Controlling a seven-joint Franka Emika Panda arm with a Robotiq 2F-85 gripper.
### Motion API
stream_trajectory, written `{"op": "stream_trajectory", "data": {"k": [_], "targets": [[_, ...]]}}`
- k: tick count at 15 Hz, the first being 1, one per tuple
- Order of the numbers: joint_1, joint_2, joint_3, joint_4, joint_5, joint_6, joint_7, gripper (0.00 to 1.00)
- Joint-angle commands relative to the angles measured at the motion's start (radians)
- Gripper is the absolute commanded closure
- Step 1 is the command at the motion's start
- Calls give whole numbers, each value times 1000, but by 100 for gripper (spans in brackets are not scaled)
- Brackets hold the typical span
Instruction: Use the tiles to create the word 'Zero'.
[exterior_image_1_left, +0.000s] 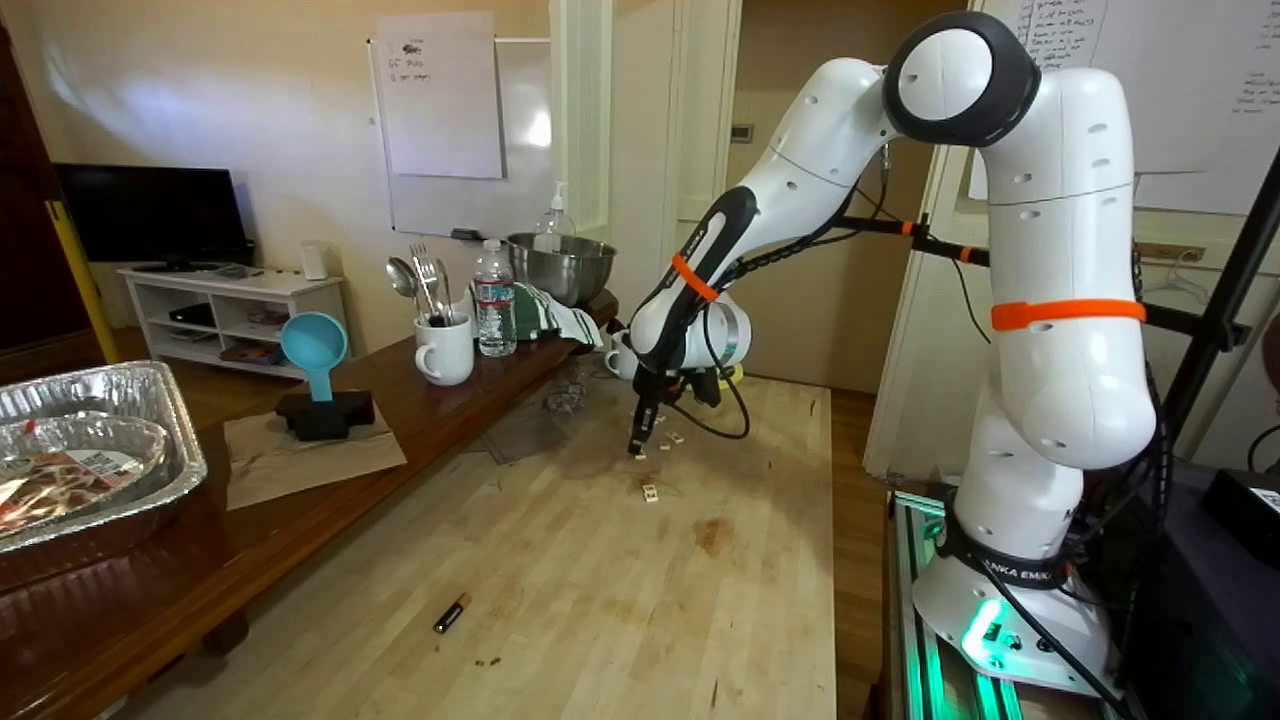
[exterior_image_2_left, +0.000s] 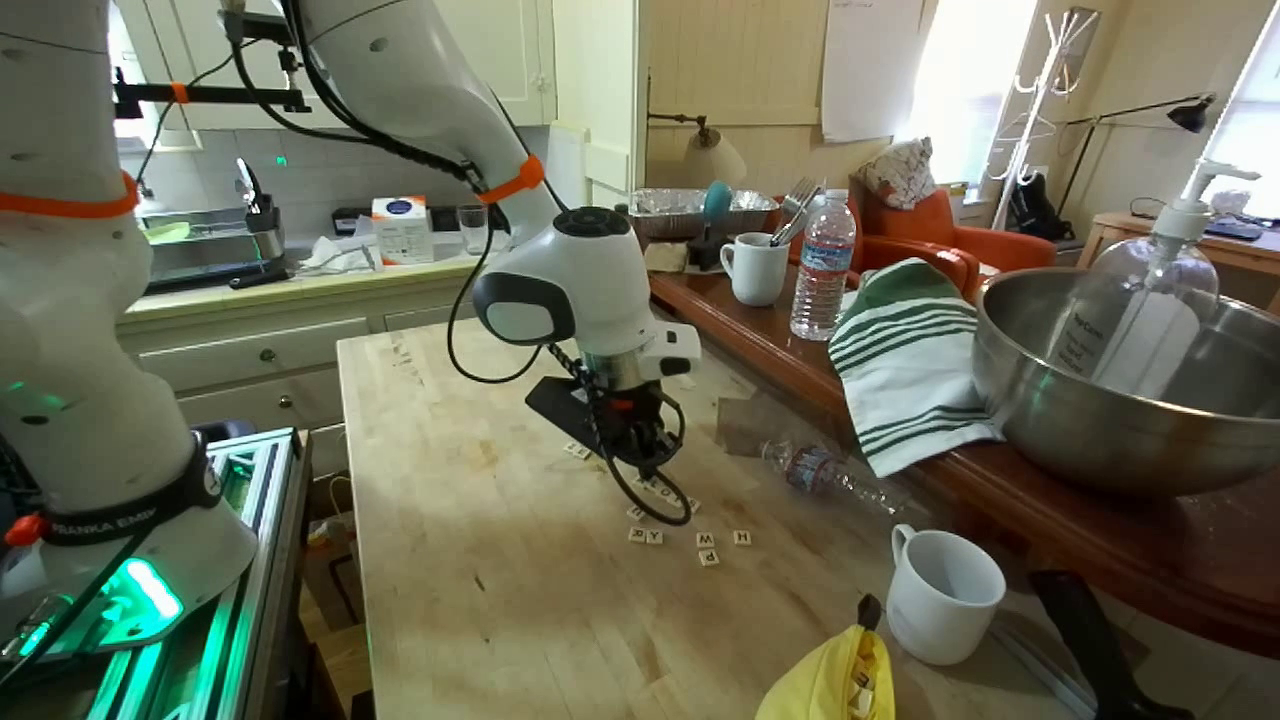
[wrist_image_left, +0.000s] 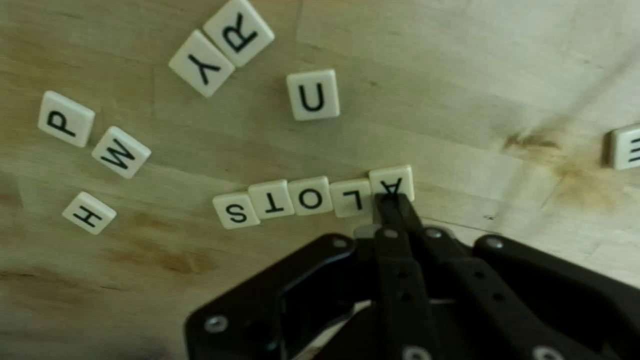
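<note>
Tiles (wrist_image_left: 310, 196) near the fingers (wrist_image_left: 389, 217), the A tile (wrist_image_left: 392, 179) at their tips.

In both exterior views the base (exterior_image_1_left: 1015, 660) glows green at the near end of the arm (exterior_image_1_left: 1060, 200). In an exterior view it stands on the right: the upper arm rises nearly upright to a high, sharply bent elbow (exterior_image_1_left: 945, 75), and the forearm (exterior_image_1_left: 785, 190) slopes down to the far left. The wrist (exterior_image_2_left: 600, 290) hangs low, the end effector (wrist_image_left: 397, 206) pointing downward, its jaws together.
</note>
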Motion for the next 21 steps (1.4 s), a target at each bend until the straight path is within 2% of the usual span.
{"op": "stream_trajectory", "data": {"k": [1, 14, 21], "targets": [[-40, 58, 12, 48, 33, 30, -29, 100], [-138, 134, 2, 164, 24, 28, 5, 100], [-122, 29, 10, 115, 14, -17, 58, 100]]}}
